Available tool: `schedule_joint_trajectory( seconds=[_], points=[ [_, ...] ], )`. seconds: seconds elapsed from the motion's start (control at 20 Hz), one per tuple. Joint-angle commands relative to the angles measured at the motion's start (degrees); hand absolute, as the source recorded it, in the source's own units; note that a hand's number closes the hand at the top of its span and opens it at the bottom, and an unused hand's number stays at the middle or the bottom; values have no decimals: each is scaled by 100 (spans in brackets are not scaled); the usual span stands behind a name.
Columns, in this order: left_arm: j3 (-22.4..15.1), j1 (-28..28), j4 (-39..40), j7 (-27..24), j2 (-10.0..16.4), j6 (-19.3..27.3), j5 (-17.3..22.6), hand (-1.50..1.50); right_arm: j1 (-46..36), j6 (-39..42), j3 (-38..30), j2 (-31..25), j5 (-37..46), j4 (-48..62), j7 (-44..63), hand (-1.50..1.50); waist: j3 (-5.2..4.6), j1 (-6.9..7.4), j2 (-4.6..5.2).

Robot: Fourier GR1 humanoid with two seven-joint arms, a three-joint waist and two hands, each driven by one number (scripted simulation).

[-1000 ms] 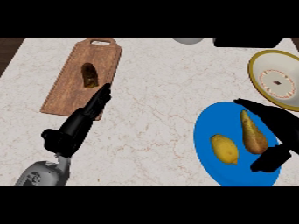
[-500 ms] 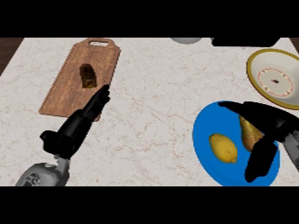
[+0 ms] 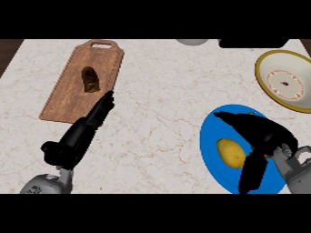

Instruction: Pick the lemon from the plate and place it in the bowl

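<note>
— Where is the lemon (image 3: pixel 230 152)?

— On the blue plate (image 3: pixel 210 136), at the near right of the counter (image 3: pixel 158 91). It lies left of the plate's middle, yellow and mostly in sight.

— And the right hand (image 3: pixel 264 134)?

— It hangs over that plate, coming in from the lower right on its grey forearm (image 3: pixel 309 175). Its fingers (image 3: pixel 233 119) stretch toward the plate's far rim, and another part of the hand runs down toward the near rim. The lemon sits just beside the palm, in the gap between those two parts. The hand is spread apart, not closed round the lemon. Whether it touches the lemon I cannot tell.

— Anything under the hand?

— The hand hides the right half of the plate, with the pear that lies there.

— The bowl (image 3: pixel 309 77)?

— It stands farther back at the right edge, well apart from the plate. It has a yellow rim and a white inside with a small dark mark in the middle. No fruit is in it.

— What about the left hand (image 3: pixel 84 132)?

— It is at the near left, fingers straight and together, holding nothing. The fingertips reach the near edge of a wooden cutting board (image 3: pixel 71 100). The board lies slantwise at the far left, handle away from the robot, with a dark brown lump (image 3: pixel 90 78) on it.
</note>
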Motion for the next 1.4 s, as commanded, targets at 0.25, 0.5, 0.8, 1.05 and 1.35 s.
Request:
schedule_joint_trajectory(
  seconds=[0.25,0.5,0.8,1.05,1.35],
  points=[
    [74,-55,-19,241,-279,61,-235,0,405,117,-181,119,960,-640,337,-150,3,-41,-4],
    [262,-152,192,38,-240,-201,-229,0,695,-141,60,442,2121,-536,35,-150,3,-31,3],
    [457,-139,340,-3,-317,-465,-164,0,1002,-128,-78,821,2846,-107,-272,-150,3,-25,6],
    [529,12,434,-321,-399,-502,-378,0,979,250,-525,947,2961,514,-790,-150,3,-10,9],
    [676,-293,321,163,-534,-509,-537,0,1114,84,-714,1394,3643,1046,-1274,-150,4,-14,9]
  ],
)
